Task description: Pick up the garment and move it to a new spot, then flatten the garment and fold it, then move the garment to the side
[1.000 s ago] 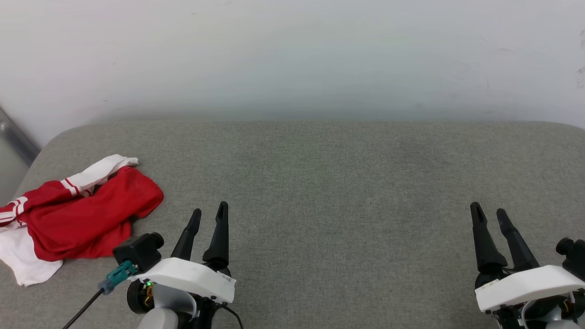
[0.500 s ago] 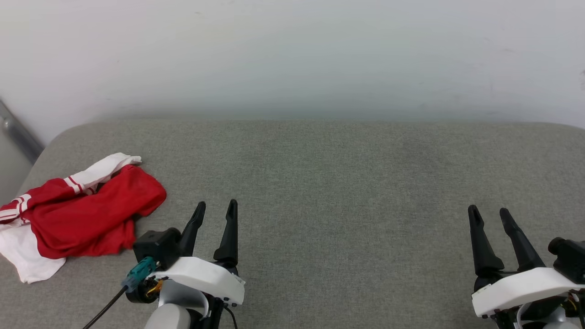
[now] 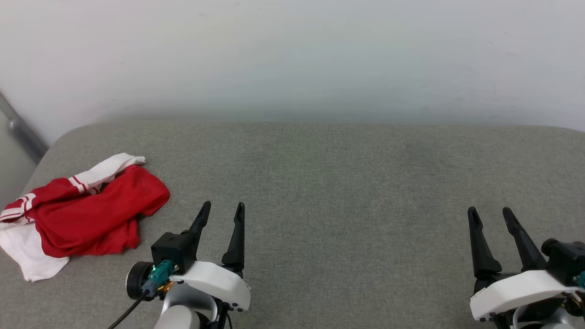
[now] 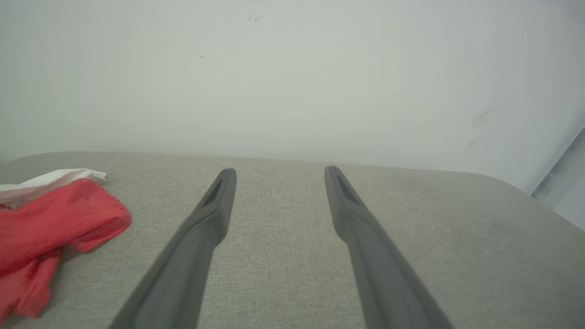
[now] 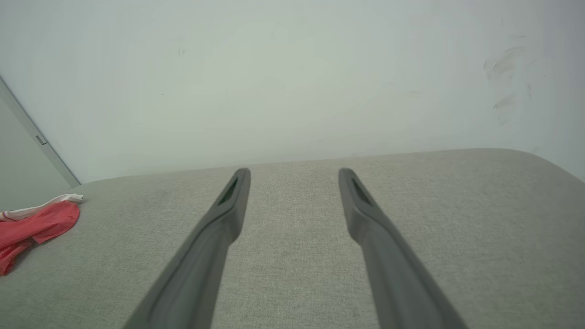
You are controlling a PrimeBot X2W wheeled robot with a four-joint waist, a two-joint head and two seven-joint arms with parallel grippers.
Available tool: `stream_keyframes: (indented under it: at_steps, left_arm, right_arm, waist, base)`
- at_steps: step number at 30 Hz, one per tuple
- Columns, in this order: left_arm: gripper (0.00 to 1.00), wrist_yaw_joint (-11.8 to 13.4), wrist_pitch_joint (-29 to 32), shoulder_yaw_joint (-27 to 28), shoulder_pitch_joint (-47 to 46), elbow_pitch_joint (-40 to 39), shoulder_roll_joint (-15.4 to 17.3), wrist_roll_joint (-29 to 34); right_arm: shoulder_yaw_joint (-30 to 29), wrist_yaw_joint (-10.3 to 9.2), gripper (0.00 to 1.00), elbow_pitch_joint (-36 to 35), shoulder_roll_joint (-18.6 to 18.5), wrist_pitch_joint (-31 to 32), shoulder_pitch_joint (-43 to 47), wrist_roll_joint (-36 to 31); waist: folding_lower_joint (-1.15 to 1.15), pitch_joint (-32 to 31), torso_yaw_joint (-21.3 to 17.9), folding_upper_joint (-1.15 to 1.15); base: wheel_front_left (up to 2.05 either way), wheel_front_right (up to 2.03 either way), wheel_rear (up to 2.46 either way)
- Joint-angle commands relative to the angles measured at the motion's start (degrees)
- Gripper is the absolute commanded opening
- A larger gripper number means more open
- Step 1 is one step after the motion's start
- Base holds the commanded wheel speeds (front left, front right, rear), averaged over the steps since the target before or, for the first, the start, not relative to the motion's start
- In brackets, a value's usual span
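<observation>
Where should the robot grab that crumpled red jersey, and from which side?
Probably the garment by its bunched red fold nearest the left gripper, approached from above on that side: the fold humps up off the cushion, giving open jaws something to pinch.

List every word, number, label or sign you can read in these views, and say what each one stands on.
None can be read.
The garment lies crumpled on the grey cushion, showing plain red and white cloth with striped trim, no letters or numbers.
The wall bears only faint scuffs, no writing.
</observation>
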Motion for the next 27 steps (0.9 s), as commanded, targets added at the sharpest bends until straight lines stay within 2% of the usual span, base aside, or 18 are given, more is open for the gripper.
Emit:
stream_keyframes:
  at_steps: [1, 27]
  left_arm:
    - [1.00, 0.3, -0.6, -0.3, -1.1, 0.0, 0.3, 1.6]
    - [1.00, 2.0, -3.4, -1.6, -1.9, 2.3, -0.3, 10.4]
  right_arm:
    - [-0.1, 0.13, 1.00, -0.6, 0.2, -0.5, 0.6, -1.7]
    - [-1.8, 0.08, 1.00, -0.8, 1.4, -2.6, 0.9, -10.2]
  waist:
    - [0.00, -0.1, 0.1, 0.00]
    - [0.00, 0.3, 0.8, 0.00]
  base:
    - [0.00, 0.00, 0.00]
    - [0.00, 0.00, 0.00]
